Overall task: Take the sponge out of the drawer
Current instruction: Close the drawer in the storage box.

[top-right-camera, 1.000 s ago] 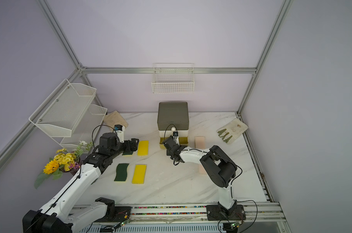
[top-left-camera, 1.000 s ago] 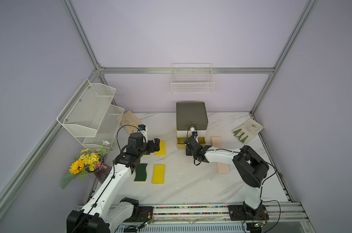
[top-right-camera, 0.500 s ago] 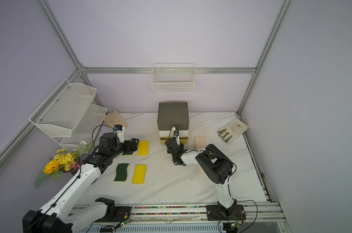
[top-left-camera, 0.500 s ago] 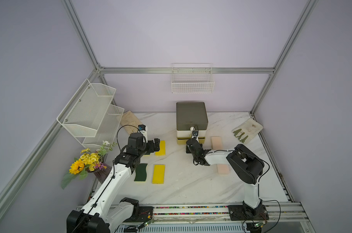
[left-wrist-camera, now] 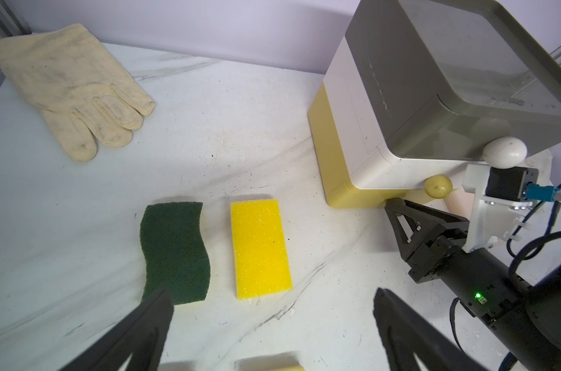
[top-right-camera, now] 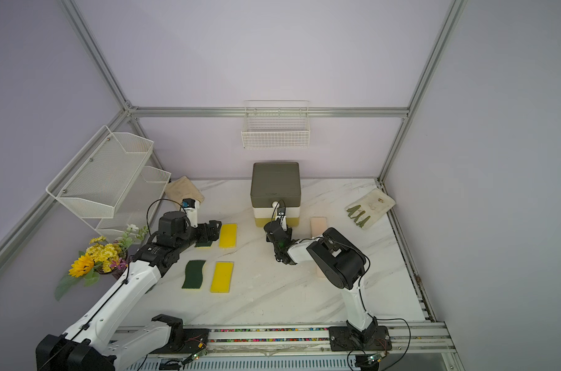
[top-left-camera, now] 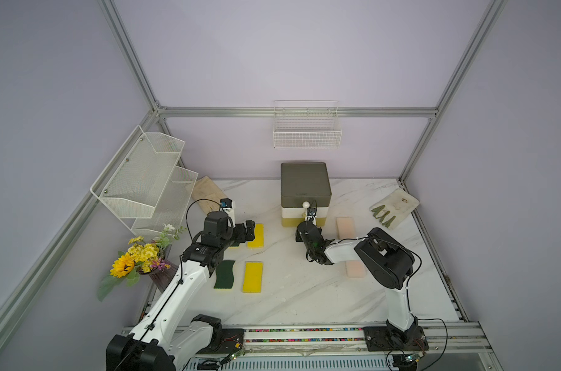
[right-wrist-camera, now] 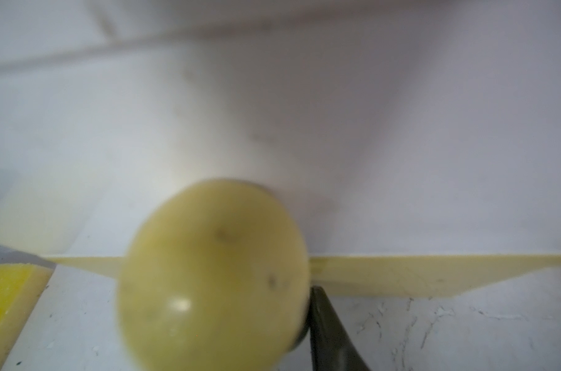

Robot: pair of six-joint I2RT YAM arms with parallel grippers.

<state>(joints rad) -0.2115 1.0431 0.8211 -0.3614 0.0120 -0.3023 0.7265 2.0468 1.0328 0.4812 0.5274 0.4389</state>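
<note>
Shifted since a second ago: the right arm's elbow, now further left and closer to the drawer unit (top-left-camera: 304, 183). The left arm is unmoved.

Surface: white marble-pattern table (top-left-camera: 304, 295), with a rail along its near edge.

Room: lilac walls and an aluminium frame. A wire basket (top-left-camera: 306, 135) hangs on the far wall and a two-tier mesh shelf (top-left-camera: 144, 173) on the left wall.

Drawer unit: far centre, grey over white over yellow. The yellow drawer (left-wrist-camera: 332, 167) at the bottom sits nearly flush, its inside hidden.

Right gripper (top-left-camera: 308, 223): at that drawer's front, jaws narrow about the dark knob (right-wrist-camera: 213, 276), one finger against its side.

Left gripper (top-left-camera: 249, 232): jaws wide and empty, over the far pair of sponges.

Sponges: all that can be seen lie on the table, outside the drawer.
- Left of the unit, far: yellow sponge (top-left-camera: 255, 236) beside a green sponge (top-right-camera: 203, 244) that is partly under the left gripper.
- Left of the unit, nearer: wavy green sponge (top-left-camera: 224, 274) beside a second yellow sponge (top-left-camera: 252, 277).
- Right of the unit: two peach sponges (top-left-camera: 346, 226), the nearer partly under the right arm.

Sundries: glove (top-left-camera: 208, 192) far left, flowers (top-left-camera: 137, 257) near left, pale mat with green pieces (top-left-camera: 394, 208) far right.
</note>
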